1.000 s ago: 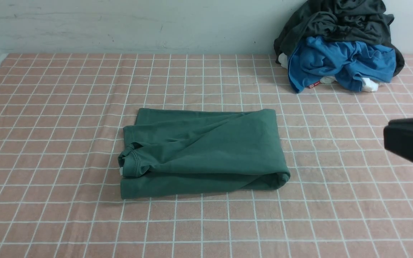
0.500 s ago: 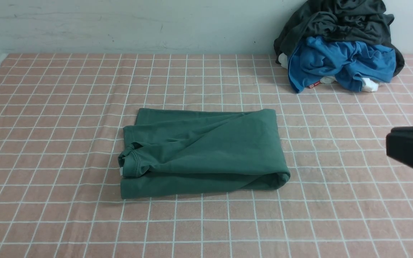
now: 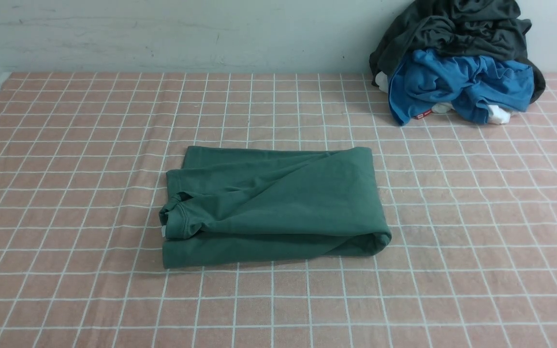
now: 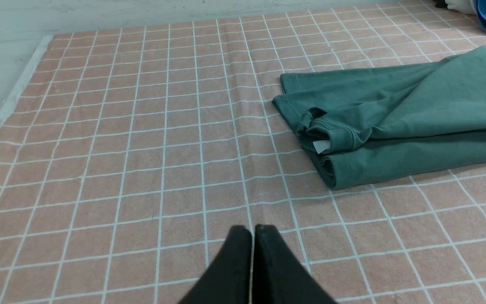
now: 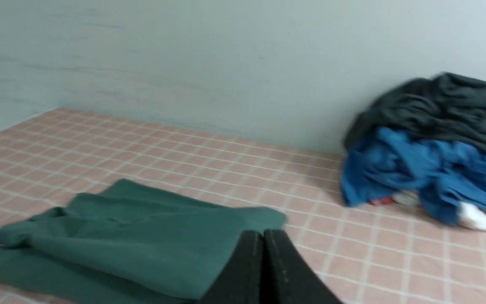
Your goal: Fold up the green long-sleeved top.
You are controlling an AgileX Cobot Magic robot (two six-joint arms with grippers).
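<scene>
The green long-sleeved top (image 3: pixel 272 207) lies folded into a rough rectangle near the middle of the tabletop (image 3: pixel 65 145), which is covered in a pink cloth with a white grid. Its ribbed neck and a white label (image 4: pixel 321 146) show at the robot's left end of the bundle. In the far right corner, against the wall, a dark grey garment (image 3: pixel 452 26) is heaped over a blue garment (image 3: pixel 457 82). The left gripper (image 4: pixel 252 230) has its jaws pressed together with nothing between them, above bare cloth beside the top. The right gripper (image 5: pixel 263 236) is likewise closed and empty, apart from the top.
</scene>
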